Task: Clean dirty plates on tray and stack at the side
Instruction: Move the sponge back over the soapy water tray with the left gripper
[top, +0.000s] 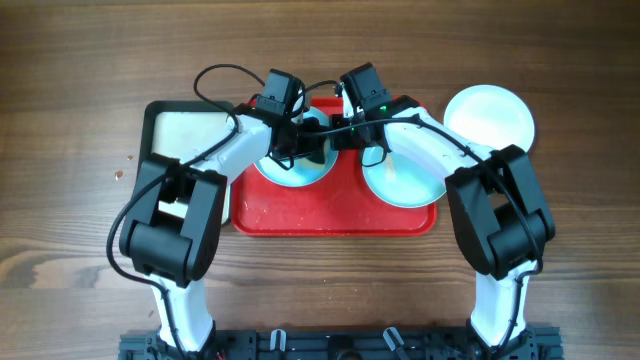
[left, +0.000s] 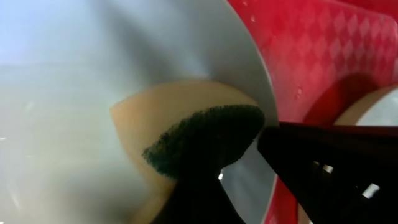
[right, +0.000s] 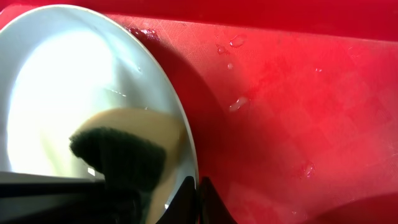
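Starting at your left, the black-rimmed tray (top: 185, 125) with the cream inside sits on the wooden table (top: 70, 100). Its right edge is just beside the red tray (top: 330, 215), and the left arm's dark housing covers its near corner.

On the red tray's left half lies the left aqua plate (top: 296, 178). Both wrists crowd over its far side, so from overhead you see only its near arc. Your left gripper (left: 193, 202) is clenched on the sponge (left: 180, 118), tan foam with a dark green scouring face, which is pressed against the inside of that plate near the rim. Your right gripper (right: 198, 200) is pinched closed on the same plate's rim, on the side towards the tray's middle. Water drops (right: 238, 102) bead on the red tray's diamond-embossed floor beside the plate.

Further right, the right aqua plate (top: 398, 182) lies on the tray's right half, with the right forearm crossing over its upper right part. Off the tray, the white plate (top: 490, 115) rests on the table just beside the tray's far right corner.
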